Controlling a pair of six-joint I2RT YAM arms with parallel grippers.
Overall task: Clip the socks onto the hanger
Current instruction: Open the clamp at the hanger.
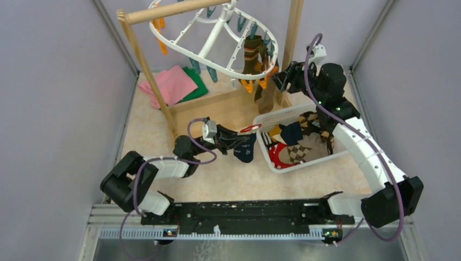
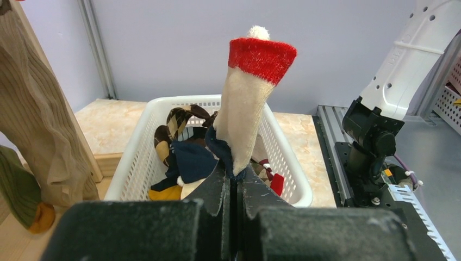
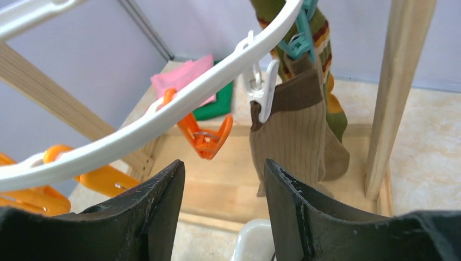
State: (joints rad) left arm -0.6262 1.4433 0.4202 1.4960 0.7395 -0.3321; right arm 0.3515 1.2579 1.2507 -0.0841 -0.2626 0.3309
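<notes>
Our left fingers are pinched tight on the navy sock. Its cream leg and red cuff stand up above them, just beside the left rim of the white basket. The basket sits toward the right edge of the table and holds a heap of other socks.

Our right fingers are spread well apart and hold nothing. They sit just below the rim of the hanger, near an orange clip.

The hanger hangs from the wooden rack at the table's far edge. A striped sock and a tan sock are clipped to it, the tan one by a teal clip.

A pink cloth and a green cloth lie near the far left corner.
</notes>
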